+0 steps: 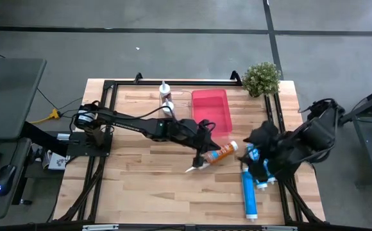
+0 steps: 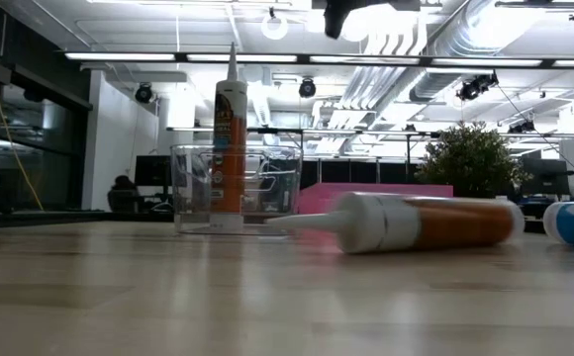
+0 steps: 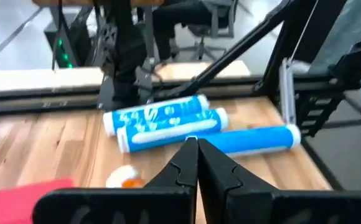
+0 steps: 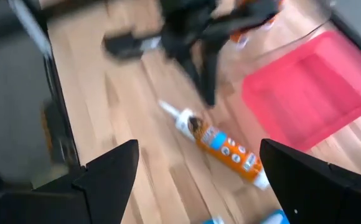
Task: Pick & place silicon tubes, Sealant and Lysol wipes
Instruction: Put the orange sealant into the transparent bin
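Two sets of jaws are over the wood desk [image 1: 141, 186]. The left jaws [image 1: 203, 156] are pressed together with nothing between them. They hang well above the nozzle end of the orange tube [image 1: 219, 154], and they do not touch it. This tube lies flat on its side in the middle of the desk, with its white tip pointing mostly left. In the low view the orange tube [image 2: 426, 223] rests on the wood with no jaws around it.

The right jaws [image 1: 255, 153] are wide apart and hold nothing. They sit near the right side of the desk, close to the blue tubes [image 1: 258, 168]. Those blue tubes lie flat and side by side, and a longer blue tube [image 1: 249, 196] lies near the front edge. In the left wrist view the blue tubes [image 3: 162, 121] lie just past the closed tips.

Two more tubes stand upright in a clear bin [image 2: 236, 190] at the back of the desk. A red bin [image 1: 210, 110] sits beside it. A small green plant [image 1: 262, 77] stands at the back right corner.

The desk has a black frame [image 1: 173, 82] along its sides. The floor [image 1: 173, 38] around it is grey. The low view shows a big room behind, with bright ceiling lights [image 2: 297, 57] and pipes.
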